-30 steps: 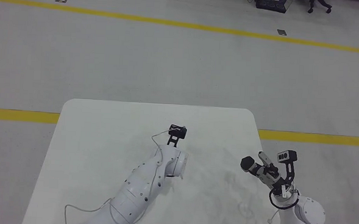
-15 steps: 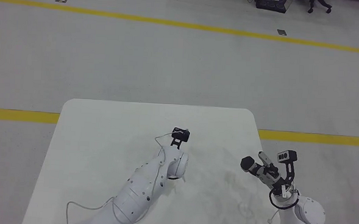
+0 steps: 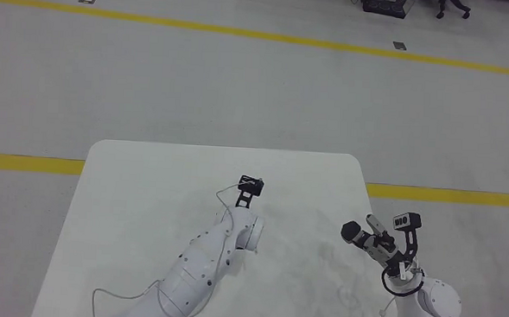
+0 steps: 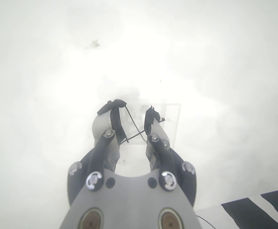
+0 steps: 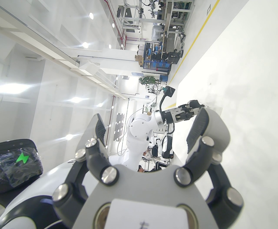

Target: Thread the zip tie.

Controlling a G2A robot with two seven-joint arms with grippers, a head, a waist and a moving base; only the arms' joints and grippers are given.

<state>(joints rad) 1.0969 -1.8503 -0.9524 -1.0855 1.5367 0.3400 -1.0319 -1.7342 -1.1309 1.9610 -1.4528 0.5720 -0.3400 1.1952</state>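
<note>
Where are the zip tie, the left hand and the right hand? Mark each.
zip tie [image 4: 140,132], left wrist view, where its strands cross.
left hand [image 4: 134,107], left wrist view, midway between fingertips.
right hand [image 5: 149,118], right wrist view, midway between fingertips.

Your top view evenly bright, table [image 3: 148,205] at 6 o'clock near-white, left wrist view washed out by glare, ceiling lamps [image 5: 85,44] flaring into streaks, right wrist view bowed at edges.

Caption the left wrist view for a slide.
Left gripper, jaws apart over the white table, a thin black zip tie crossing the gap between them.
</note>
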